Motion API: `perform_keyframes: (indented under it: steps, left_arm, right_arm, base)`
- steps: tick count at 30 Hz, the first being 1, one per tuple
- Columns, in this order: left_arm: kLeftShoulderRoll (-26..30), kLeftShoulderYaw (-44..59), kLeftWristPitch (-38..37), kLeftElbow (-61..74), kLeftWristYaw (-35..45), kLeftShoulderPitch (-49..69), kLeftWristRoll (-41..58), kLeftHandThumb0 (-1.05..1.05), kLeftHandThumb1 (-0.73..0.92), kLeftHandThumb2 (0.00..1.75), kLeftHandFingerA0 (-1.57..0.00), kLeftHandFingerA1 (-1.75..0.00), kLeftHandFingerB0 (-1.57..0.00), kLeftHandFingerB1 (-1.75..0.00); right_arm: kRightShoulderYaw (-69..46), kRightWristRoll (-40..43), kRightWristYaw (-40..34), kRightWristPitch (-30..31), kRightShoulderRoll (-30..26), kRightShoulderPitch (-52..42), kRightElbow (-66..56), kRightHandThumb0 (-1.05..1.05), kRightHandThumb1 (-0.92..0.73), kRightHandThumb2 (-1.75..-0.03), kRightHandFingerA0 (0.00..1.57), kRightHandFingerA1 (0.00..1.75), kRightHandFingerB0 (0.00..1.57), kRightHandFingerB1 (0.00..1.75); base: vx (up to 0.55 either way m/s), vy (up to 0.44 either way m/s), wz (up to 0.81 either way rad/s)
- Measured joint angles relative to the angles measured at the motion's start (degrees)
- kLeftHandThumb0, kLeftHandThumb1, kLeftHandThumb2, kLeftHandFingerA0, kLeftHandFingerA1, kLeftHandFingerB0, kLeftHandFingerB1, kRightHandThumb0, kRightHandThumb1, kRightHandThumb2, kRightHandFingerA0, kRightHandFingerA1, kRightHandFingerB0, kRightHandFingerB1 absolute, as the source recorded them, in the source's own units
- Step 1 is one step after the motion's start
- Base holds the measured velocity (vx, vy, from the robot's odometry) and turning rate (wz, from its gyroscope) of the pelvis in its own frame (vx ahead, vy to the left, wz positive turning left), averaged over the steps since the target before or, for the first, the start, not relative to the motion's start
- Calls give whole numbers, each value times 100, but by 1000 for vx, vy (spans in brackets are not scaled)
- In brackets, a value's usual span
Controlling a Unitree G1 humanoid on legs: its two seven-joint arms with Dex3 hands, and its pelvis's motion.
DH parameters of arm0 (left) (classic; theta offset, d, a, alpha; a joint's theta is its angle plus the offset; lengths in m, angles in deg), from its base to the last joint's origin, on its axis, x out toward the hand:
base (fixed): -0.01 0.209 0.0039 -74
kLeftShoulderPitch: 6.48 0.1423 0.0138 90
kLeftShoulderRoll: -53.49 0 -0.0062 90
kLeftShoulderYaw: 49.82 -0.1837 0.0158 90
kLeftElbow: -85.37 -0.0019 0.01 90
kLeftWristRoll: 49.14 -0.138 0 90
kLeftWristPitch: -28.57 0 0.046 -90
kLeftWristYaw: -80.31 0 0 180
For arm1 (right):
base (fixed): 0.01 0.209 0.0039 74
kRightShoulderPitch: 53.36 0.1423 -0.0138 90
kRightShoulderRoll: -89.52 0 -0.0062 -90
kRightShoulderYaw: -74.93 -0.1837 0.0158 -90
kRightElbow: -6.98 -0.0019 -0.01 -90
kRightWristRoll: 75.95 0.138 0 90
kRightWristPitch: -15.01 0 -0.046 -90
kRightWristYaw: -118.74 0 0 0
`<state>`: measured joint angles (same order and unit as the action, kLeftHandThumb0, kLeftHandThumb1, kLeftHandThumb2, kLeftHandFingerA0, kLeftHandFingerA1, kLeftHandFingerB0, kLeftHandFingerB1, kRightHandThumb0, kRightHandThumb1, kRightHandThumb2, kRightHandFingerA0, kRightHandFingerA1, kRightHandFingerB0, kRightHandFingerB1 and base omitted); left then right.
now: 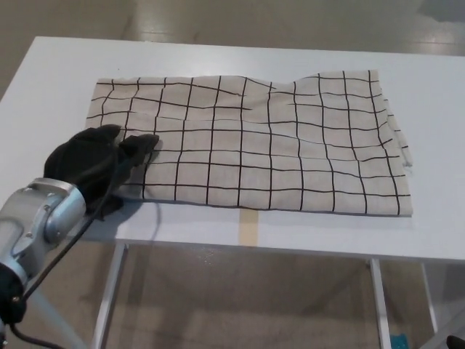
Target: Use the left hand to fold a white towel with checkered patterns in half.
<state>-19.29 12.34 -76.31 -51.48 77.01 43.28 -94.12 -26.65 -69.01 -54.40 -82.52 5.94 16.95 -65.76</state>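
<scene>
Here, left hand (98, 161) on towel (254, 142) corner

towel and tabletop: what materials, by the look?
Towel: woven cloth, probably cotton or linen; matte off-white with a thin black grid, and it ripples softly along the far edge. Table: smooth white top, likely laminate or painted board, with a faint sheen; exact material unclear.

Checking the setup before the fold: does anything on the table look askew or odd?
Mostly tidy. The towel lies flat, but its far edge bulges and its right edge is rippled. The left robot hand rests on the near-left corner. A tan tape strip marks the table front edge.
</scene>
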Motion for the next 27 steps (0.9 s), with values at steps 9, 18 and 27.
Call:
perform_keyframes:
  steps: [9, 18, 27]
  left_arm:
    - [-377, -278, 84, -484, -311, -347, -150, -28, 48, 74, 0, -5, 0, -18]
    - [-721, -718, 305, -1086, -602, -810, -370, -32, 57, 58, -79, -169, -77, -159]
    - [-1057, -874, 807, -1896, -1027, -1284, -480, -18, 55, 54, -69, -164, -96, -71]
  right_arm:
    - [8, -1, 1, -1, 20, -9, 1, -47, -76, -63, 33, 37, 39, 36]
    - [11, -39, -37, 6, 24, 21, -12, -48, -74, -63, 33, 36, 41, 37]
    - [10, -82, -40, 6, 36, -2, -10, -47, -77, -63, 36, 38, 44, 38]
  base:
    - [0, 0, 0]
    - [0, 0, 0]
    - [0, 0, 0]
